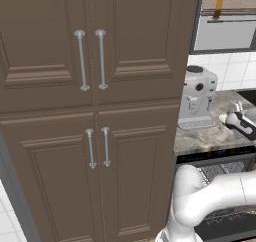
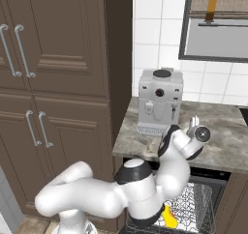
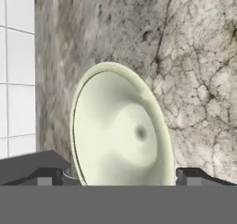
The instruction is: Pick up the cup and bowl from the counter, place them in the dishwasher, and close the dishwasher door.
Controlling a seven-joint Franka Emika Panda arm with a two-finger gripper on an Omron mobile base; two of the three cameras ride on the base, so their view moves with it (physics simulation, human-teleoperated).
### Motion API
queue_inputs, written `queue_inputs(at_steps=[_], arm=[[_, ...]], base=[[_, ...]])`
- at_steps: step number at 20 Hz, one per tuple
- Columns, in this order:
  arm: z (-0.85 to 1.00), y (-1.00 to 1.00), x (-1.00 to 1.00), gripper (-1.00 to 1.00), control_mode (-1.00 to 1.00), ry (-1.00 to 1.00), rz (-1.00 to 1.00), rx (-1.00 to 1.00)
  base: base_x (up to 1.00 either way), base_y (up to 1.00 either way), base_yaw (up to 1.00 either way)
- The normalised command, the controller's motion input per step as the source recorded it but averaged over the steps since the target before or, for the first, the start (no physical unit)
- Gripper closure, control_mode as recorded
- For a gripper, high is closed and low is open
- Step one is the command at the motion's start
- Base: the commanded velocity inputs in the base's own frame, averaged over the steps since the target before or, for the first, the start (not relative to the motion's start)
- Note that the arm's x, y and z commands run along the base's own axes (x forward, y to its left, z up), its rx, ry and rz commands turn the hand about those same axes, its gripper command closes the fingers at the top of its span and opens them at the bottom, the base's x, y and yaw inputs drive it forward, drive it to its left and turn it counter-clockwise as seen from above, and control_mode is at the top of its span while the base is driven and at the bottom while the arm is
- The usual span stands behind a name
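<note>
The pale cream-green bowl [image 3: 121, 135] lies on the mottled stone counter [image 3: 199, 70], close in front of the hand. My gripper [image 3: 118, 177] is open, with one fingertip [image 3: 48, 176] at each side of the bowl, right by its rim. From the left base view the bowl [image 1: 222, 117] peeks out beside the gripper [image 1: 234, 111], to the right of the coffee machine. The yellow cup [image 2: 168, 216] lies in the wire rack of the dishwasher [image 2: 193, 204] below the counter [image 2: 227, 141]. The dishwasher door is partly in view, folded down open beneath the rack.
A silver-grey coffee machine [image 2: 160, 101] stands on the counter just left of the gripper [image 2: 194, 123]. Tall brown cabinets [image 1: 90, 111] with bar handles fill the left side. White wall tiles [image 2: 155, 30] and a window [image 2: 218, 25] lie behind the counter.
</note>
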Motion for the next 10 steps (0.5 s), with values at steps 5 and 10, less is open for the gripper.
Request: queue_inputs(at_steps=[5,10], arm=[[-0.24,-0.07,0.23,1.0,-1.0,0.0,0.0,0.04],[-0.23,-0.21,0.11,1.0,-1.0,0.0,0.0,0.06]], base=[[0.0,0.0,0.0],[0.0,0.0,0.0]])
